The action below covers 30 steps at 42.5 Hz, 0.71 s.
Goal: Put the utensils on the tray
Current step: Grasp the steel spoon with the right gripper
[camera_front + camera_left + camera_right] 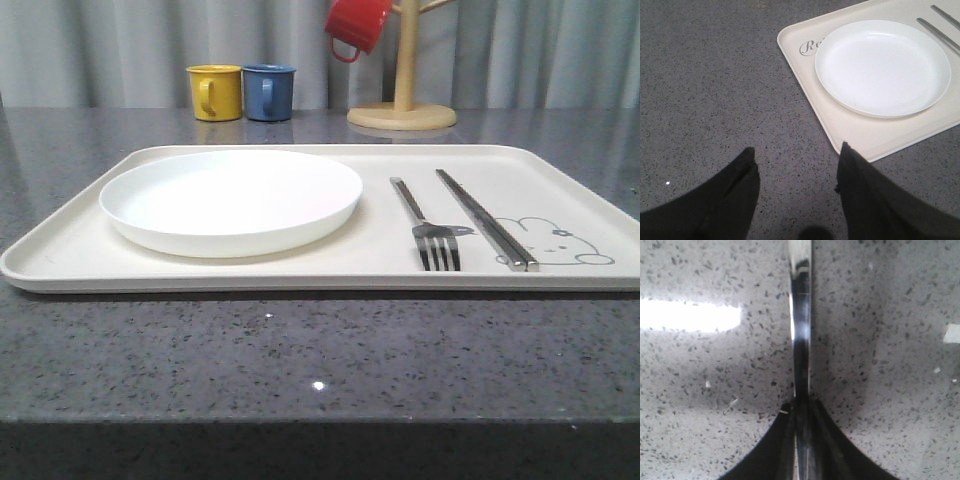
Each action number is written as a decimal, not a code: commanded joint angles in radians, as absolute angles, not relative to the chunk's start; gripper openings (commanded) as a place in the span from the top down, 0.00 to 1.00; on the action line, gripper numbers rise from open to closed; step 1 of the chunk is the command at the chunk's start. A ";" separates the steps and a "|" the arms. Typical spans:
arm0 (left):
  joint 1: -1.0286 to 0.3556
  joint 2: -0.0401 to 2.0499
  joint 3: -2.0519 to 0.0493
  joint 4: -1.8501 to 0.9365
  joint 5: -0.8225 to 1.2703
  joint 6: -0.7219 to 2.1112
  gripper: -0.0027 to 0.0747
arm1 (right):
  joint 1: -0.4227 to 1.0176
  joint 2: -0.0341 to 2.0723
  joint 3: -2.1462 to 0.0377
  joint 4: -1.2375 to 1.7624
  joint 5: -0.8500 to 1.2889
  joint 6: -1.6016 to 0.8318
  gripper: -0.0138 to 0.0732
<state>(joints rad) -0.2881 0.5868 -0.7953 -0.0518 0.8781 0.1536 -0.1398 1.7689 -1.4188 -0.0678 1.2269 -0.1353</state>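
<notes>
Between the right gripper (801,412) fingers sits a thin shiny metal handle (801,340), pinched edge-on over speckled grey counter. By elimination probably the spoon, bowl not visible, can't confirm. Judged: light, rigid, very slick polished steel; narrow flat stem could twist or slide in the pads, so hold mid-handle across the flat faces.

On the tray's (330,265) right half lie the fork (428,225) and chopsticks (485,218), parallel, handles far, tips near, just beside the rabbit drawing (555,240). Both silver, mirror finish; fork four-tined, chopsticks long and flat. White plate (231,200) fills the tray's left half. Free spot for the held piece looks to be right of the chopsticks.

Left gripper (795,172) half open, holding nothing, over bare counter just off the tray's left near corner.
</notes>
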 commanded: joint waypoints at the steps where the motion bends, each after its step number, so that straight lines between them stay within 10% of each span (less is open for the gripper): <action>1: -0.295 0.589 -0.822 -0.057 0.808 0.145 0.51 | -0.146 1.693 -1.445 -0.059 1.344 -0.137 0.78; 30: -0.295 0.589 -0.822 -0.057 0.808 0.145 0.51 | 0.141 1.567 -1.445 0.248 1.310 0.014 0.78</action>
<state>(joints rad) -0.2881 0.5868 -0.7953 -0.0518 0.8781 0.1536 0.1005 1.5831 -1.4188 0.2336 1.2306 -0.0294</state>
